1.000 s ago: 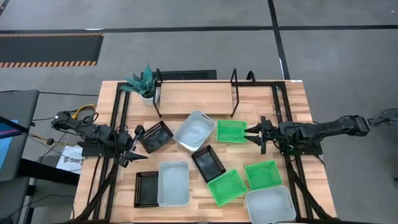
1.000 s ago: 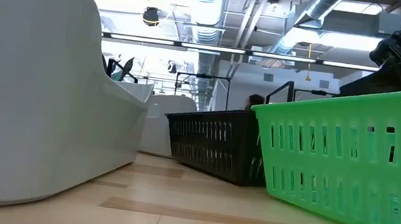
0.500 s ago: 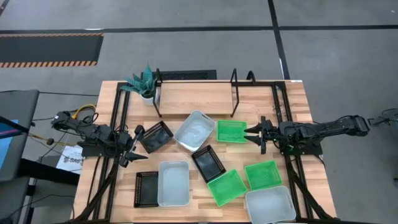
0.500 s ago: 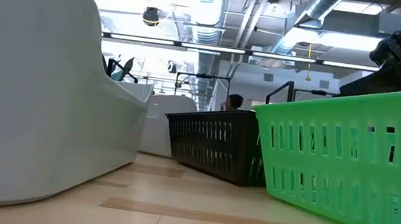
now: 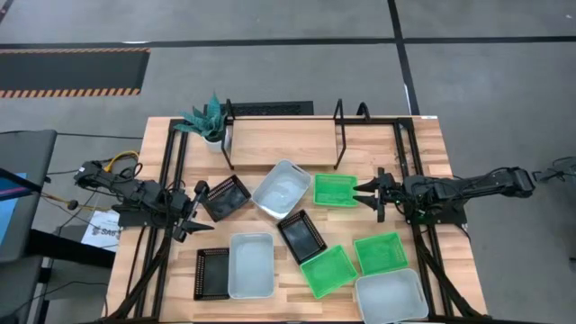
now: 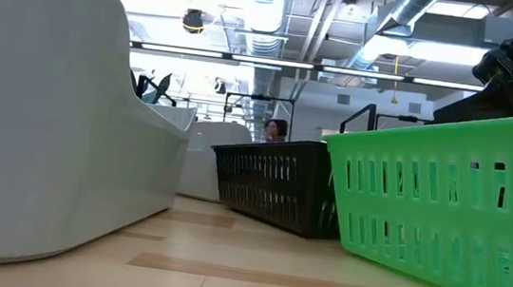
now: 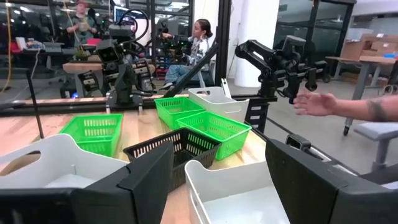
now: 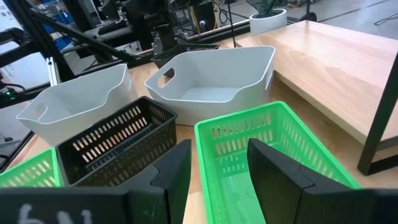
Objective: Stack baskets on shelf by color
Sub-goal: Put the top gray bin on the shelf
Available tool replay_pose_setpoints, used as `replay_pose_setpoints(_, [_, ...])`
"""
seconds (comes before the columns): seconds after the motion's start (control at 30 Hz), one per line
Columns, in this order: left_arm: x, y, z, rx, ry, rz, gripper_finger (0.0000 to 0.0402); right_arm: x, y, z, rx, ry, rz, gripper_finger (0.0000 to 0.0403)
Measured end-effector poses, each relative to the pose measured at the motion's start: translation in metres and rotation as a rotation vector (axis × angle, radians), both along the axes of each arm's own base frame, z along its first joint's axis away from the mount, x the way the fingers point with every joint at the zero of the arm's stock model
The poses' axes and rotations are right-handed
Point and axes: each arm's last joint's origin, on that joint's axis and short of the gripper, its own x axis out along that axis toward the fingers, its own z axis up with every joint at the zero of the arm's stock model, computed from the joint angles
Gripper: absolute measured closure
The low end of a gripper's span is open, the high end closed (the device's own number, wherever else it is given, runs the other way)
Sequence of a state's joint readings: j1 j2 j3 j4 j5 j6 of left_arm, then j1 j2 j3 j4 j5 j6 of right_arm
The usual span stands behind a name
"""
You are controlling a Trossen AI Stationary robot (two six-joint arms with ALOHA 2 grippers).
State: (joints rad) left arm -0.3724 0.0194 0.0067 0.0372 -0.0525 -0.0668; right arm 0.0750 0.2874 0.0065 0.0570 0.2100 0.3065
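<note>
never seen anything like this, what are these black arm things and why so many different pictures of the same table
These are two robot arms at a wooden table, each ending in a two-finger gripper. One picture looks straight down, one sits at table height, and one camera rides on each wrist. From above, the left gripper is beside a black basket; the right gripper stands open next to a green basket, with that basket's left side and inside showing between its fingers in its wrist view. Neither holds anything. Nine baskets in grey-white, green and black lie scattered. Behind them is the wire shelf, with no basket on it yet, and a potted plant.
</note>
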Motion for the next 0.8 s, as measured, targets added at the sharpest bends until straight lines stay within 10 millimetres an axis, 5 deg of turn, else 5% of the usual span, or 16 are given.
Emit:
replay_pose_setpoints(0.47, [0.001, 0.004, 0.005, -0.081, -0.036, 0.141, 0.0157, 0.0, 0.0, 0.0, 0.0, -0.003, 0.0, 0.022])
replay_pose_setpoints(0.8, [-0.005, 0.009, 0.032, -0.177, -0.301, 0.238, 0.0157, 0.002, -0.001, 0.012, 0.139, -0.14, -0.036, 0.0223])
